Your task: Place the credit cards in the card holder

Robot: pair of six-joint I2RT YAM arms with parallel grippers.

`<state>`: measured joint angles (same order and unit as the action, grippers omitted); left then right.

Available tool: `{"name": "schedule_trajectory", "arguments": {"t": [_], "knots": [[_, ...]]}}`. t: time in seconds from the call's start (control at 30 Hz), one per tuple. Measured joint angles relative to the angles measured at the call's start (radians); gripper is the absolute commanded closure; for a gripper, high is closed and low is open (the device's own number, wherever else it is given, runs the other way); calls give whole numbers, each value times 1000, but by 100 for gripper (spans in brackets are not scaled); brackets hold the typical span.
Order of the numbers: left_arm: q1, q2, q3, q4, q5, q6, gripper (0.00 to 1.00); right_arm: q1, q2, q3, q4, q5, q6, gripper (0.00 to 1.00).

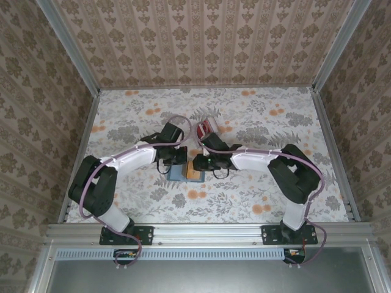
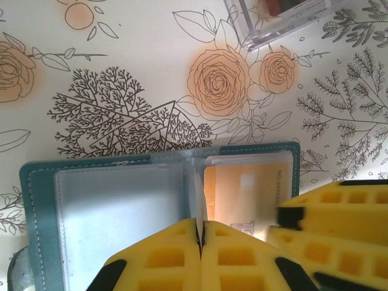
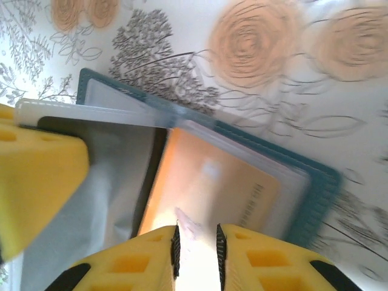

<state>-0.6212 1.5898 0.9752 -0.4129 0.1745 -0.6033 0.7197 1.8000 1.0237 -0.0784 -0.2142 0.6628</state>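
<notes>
We see the card holder [image 2: 36, 182] lying open on the desk [image 2: 121, 54] between the two arms. The left claw [image 2: 200, 233] is closed tight on a clear leaf [image 3: 109, 115] near the fold, holding it up off the pages. A card [image 2: 242, 188] sits in the right-hand pocket and looks orange through the plastic. The right claw [image 3: 197, 251] hovers at that pocket's near edge with its jaws narrow, leaving a slim gap. A pale sliver shows at the gap, and we cannot tell whether the jaws pinch it. More credit cards [image 1: 208, 127] wait in a clear box [image 2: 267, 33] just beyond the holder.

We judge the risks this way. If the right claw draws away while the card catches on it, the card could slide out of the pocket. If the left claw pulls the leaf too hard, the light holder may lift or skid. The thin plastic could also crease or slip free and fall over the pocket.
</notes>
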Motion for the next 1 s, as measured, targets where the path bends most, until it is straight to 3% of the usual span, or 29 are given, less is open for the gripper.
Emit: {"name": "schedule_trajectory", "arguments": {"t": [0.17, 0.4, 0.87, 1.0], "knots": [[-14, 9, 37, -40, -34, 7, 98, -51, -79, -88, -1, 51, 19, 78], [-49, 51, 92, -81, -71, 18, 95, -60, -39, -122, 11, 50, 46, 86], [-139, 99, 128, -53, -21, -25, 56, -53, 21, -69, 25, 24, 51, 87], [-143, 112, 127, -27, 6, -55, 53, -63, 21, -69, 26, 6, 51, 87]]}}
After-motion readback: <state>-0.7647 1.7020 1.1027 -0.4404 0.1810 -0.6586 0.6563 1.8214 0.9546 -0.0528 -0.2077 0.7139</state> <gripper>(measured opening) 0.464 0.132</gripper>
